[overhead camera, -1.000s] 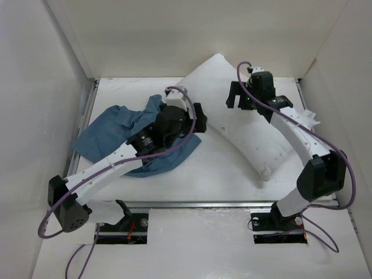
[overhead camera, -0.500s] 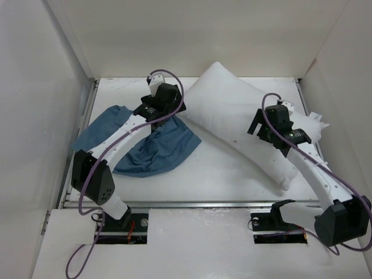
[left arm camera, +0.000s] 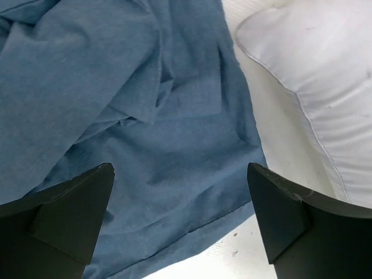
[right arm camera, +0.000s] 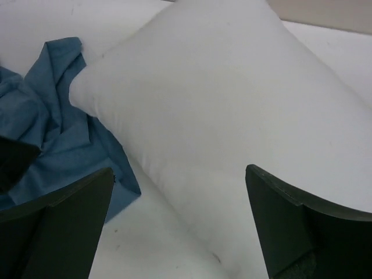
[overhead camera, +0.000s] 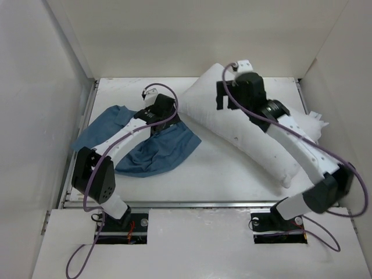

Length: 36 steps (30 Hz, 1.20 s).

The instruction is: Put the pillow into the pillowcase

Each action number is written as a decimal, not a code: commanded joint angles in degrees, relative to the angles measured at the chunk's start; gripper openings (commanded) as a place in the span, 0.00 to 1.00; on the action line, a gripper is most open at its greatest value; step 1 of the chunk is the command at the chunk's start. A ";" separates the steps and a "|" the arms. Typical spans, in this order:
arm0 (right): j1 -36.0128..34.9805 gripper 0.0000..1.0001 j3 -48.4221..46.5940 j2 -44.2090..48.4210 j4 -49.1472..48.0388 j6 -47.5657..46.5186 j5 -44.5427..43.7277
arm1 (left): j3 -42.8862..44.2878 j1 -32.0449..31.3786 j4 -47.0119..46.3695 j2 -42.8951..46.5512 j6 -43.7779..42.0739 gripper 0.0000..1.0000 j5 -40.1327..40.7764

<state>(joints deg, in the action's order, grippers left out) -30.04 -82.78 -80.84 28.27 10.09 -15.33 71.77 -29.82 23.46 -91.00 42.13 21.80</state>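
Two arms work over a white tabletop [overhead camera: 221, 180] closed in by plain pale walls on the left [overhead camera: 35, 116], back [overhead camera: 192, 35] and right [overhead camera: 343, 75]. A thin metal strip [overhead camera: 192, 204] runs along the table's near edge. The surface shows a few faint specks.

The pillow [overhead camera: 232, 125] lies diagonally from the back middle toward the near right corner, plump and uncovered. The pillowcase [overhead camera: 157, 154] is spread in wrinkled folds on the left half of the table. Its right edge is just beside the pillow's far-left corner, but whether they touch cannot be told.

The left gripper [left arm camera: 180, 168] hangs over the pillowcase's right part, jaws wide apart with nothing between them. The right gripper [right arm camera: 180, 171] hovers above the pillow's far-left end, jaws likewise spread and empty.
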 commanded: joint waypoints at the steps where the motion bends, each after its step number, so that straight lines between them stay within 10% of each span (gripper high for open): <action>1: -2.47 1.00 -15.04 -12.46 -2.27 -9.11 -1.35 | -0.40 1.17 2.73 5.03 4.27 1.00 3.77; 13: -1.69 0.98 -52.22 -56.78 6.00 -10.01 -6.90 | -3.31 7.84 1.06 9.18 0.07 1.00 -0.88; 17: -0.64 0.52 -47.94 -58.38 5.22 -6.84 -6.29 | -1.89 8.38 1.06 6.73 -1.25 1.00 -1.41; 21: 1.20 0.00 -42.74 -51.28 2.85 -4.30 -7.16 | -0.66 8.38 1.06 4.35 -1.96 1.00 -4.39; 30: 8.07 0.00 -13.04 -16.05 -11.84 -0.77 7.94 | 7.14 2.14 0.96 -6.88 -1.36 1.00 -3.35; 36: 8.60 0.00 -7.66 -10.31 -11.84 -0.24 8.92 | 14.53 3.37 5.28 -17.97 1.55 0.88 -3.35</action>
<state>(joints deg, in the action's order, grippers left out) -20.56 -91.53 -93.21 21.04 8.01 -8.99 83.18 -27.68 25.26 -106.56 42.02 16.97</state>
